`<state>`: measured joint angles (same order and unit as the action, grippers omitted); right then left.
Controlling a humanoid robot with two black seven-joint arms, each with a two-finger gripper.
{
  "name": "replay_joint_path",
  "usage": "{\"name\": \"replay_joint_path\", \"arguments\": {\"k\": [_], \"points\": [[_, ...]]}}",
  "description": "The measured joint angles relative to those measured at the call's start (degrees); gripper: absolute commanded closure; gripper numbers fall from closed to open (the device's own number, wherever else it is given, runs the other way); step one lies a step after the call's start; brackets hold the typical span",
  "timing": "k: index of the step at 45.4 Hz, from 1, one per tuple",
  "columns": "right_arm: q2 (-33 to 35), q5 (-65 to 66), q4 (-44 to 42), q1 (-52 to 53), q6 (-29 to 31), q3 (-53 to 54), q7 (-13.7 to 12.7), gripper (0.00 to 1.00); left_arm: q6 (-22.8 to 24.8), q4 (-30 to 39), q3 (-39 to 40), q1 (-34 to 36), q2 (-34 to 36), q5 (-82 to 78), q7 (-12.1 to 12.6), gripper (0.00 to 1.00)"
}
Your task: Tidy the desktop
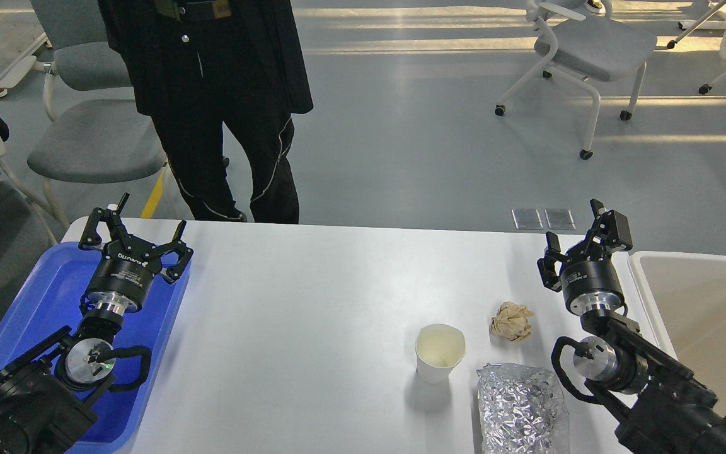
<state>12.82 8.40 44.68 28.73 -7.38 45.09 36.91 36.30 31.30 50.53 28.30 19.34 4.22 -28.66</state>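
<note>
While both tools were held apart and empty, the right tool [580,236] was seen nearest the crumpled paper ball [512,321], outward of it and well above the white surface [300,315]; paper cup [440,350] and foil bag [520,407] lay beyond, well apart from the left tool [139,230] over the blue tray [35,302].

one paper cup [440,350], one paper wad [512,321], one foil bag [522,408].
</note>
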Motion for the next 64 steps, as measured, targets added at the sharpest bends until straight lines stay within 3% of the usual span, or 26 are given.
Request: {"name": "replay_joint_path", "arguments": {"k": [12,44,52,64], "points": [[1.4,-0.3,0.6,-0.5,0.1,0.4,-2.0,0.00,0.0,0.0,0.0,0.0,0.0,0.0,0.0,0.00],[9.7,-0.4,8.6,-2.5,4.3,1.4,-3.0,0.00,0.3,0.1,0.0,0.0,0.0,-0.1,0.1,0.00],[12.3,-0.3,10.6,-2.2,6.1,1.0,-6.9,0.00,0.4,0.1,0.0,0.1,0.0,-0.1,0.1,0.00],[17.8,5.5,18.6,-0.7,7.4,-2.2,-16.0,0.00,0.4,0.1,0.0,0.1,0.0,-0.1,0.1,0.00]]}}
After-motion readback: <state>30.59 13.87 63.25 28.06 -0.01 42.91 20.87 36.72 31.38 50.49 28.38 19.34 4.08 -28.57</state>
